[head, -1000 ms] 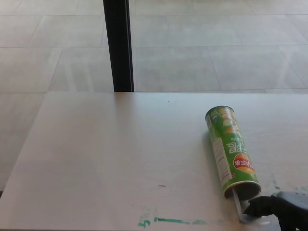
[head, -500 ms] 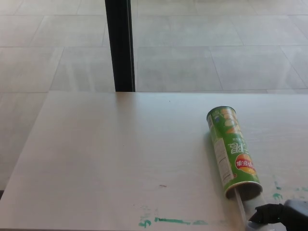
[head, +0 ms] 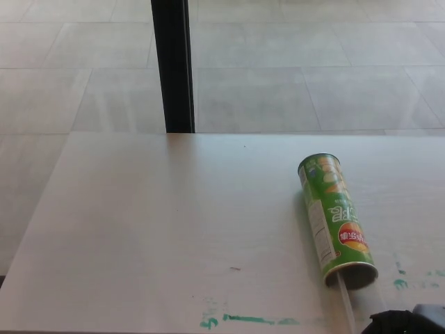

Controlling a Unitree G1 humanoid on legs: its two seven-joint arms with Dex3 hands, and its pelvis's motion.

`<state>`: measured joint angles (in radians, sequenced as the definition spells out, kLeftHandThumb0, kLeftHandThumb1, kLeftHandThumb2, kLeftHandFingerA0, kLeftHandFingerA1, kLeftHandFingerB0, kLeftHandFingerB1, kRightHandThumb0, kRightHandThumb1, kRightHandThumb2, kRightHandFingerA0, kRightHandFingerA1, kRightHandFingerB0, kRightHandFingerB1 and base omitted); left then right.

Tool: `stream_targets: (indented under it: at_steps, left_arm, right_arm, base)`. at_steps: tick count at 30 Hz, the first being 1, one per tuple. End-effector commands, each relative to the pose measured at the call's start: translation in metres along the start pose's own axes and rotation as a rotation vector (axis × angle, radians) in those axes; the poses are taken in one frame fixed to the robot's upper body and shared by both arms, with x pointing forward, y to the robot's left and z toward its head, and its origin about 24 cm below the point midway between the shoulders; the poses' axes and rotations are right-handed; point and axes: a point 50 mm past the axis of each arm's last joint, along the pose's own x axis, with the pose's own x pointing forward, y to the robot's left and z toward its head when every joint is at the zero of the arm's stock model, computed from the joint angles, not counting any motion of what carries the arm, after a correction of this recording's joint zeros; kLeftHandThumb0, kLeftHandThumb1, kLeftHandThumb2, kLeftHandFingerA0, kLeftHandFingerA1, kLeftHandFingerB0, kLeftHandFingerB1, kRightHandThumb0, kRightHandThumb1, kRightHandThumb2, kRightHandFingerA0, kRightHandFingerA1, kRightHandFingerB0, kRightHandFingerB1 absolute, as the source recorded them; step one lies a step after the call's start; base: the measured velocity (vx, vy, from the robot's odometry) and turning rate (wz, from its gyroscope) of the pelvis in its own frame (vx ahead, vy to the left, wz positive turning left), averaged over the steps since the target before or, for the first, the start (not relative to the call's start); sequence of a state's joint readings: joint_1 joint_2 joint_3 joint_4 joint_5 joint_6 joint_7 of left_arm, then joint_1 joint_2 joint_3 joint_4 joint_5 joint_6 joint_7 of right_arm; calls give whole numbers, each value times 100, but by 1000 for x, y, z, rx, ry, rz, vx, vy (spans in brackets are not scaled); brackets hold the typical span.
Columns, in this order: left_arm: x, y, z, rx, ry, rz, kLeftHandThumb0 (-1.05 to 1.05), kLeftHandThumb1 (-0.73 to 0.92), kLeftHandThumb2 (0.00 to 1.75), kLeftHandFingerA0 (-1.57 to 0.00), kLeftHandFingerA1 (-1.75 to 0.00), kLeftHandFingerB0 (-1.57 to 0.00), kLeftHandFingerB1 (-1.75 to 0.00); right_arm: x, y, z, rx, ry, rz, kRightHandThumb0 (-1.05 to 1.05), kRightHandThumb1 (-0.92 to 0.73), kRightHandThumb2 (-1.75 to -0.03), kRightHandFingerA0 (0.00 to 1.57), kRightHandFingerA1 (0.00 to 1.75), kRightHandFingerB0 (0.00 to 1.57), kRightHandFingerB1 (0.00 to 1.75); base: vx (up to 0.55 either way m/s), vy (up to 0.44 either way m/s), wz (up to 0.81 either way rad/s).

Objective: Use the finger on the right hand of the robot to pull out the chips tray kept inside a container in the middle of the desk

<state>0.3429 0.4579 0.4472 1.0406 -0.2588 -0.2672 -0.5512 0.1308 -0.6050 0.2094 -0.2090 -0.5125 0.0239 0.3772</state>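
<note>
We see the pale desk (head: 153, 223) filling most of the view, with green paint smears (head: 243, 320) near its front edge. Since a second ago our right hand (head: 407, 322) has slid back toward the lower right corner, so only its dark top edge shows now; whether its fingers are apart or closed we cannot tell. The green chips container (head: 335, 219) lies on its side at the desk's right, long axis running away from us, open mouth toward us. From that mouth the clear tray (head: 345, 300) reaches further out than before.
</note>
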Motion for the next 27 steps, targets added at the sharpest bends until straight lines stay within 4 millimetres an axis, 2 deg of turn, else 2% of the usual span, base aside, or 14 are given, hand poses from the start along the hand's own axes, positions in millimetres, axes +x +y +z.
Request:
stream_targets:
  at_steps: [1, 2, 3, 4, 6, 7, 8, 13, 16, 21, 23, 27]
  left_arm:
    - [-1, 6, 2, -7, 9, 23, -68, 74, 62, -38, -66, -33, -41]
    - [-1, 8, 3, -16, 10, 25, -71, 58, 97, -40, -69, -29, -53]
    - [-1, 8, 2, -32, 12, 26, -71, 58, 97, -40, -69, -29, -53]
    - [-2, 8, 2, -21, 10, 32, -69, 73, 62, -40, -67, -37, -44]
    - [-2, 9, 2, 4, 18, 31, -68, 74, 62, -39, -65, -36, -42]
    - [-3, 9, 2, -11, 12, 24, -67, 74, 62, -39, -67, -35, -42]
    - [-3, 9, 2, -10, 11, 21, -67, 75, 62, -38, -67, -34, -42]
    - [-3, 9, 2, -17, 15, 23, -68, 74, 62, -40, -66, -35, -41]
    - [-3, 8, 1, 6, 13, 18, -68, 76, 63, -36, -64, -30, -39]
    - [-2, 8, 0, -9, 24, 25, -67, 75, 62, -38, -65, -34, -41]
    - [-4, 7, 0, -11, 10, 11, -67, 76, 62, -35, -67, -30, -41]
    - [-5, 7, -2, -30, 22, 17, -67, 73, 62, -38, -67, -35, -45]
  right_arm:
    - [-9, 9, -3, 3, 23, 64, -7, -60, -64, 90, 156, 62, 54]
    - [-9, 10, -2, 12, 22, 67, -7, -60, -63, 90, 157, 61, 55]
    - [-10, 11, -2, 22, 21, 72, -7, -60, -63, 90, 157, 61, 55]
    - [-12, 12, -2, 22, 4, 66, -4, -58, -64, 92, 154, 61, 56]
    - [-15, 15, -3, 31, 4, 85, -4, -57, -67, 96, 153, 60, 57]
    - [-17, 16, -3, 30, 4, 93, -1, -62, -55, 71, 167, 58, 49]
    - [-18, 17, -4, 30, 7, 94, -1, -61, -55, 70, 172, 59, 48]
    - [-23, 20, -6, 36, 16, 110, -1, -61, -55, 71, 169, 60, 50]
    - [-29, 23, -6, 29, 16, 106, -1, -61, -55, 72, 174, 61, 50]
    - [-32, 24, -7, 35, 14, 112, 0, -60, -59, 73, 175, 59, 50]
    - [-33, 24, -7, 32, 19, 122, -1, -63, -56, 72, 174, 59, 48]
    - [-31, 20, -7, 59, -3, 114, 0, -62, -60, 71, 175, 52, 49]
  base:
    - [0, 0, 0]
    - [0, 0, 0]
    - [0, 0, 0]
    - [0, 0, 0]
    - [0, 0, 0]
    - [0, 0, 0]
    - [0, 0, 0]
    - [0, 0, 0]
    - [0, 0, 0]
    - [0, 0, 0]
    - [0, 0, 0]
    - [0, 0, 0]
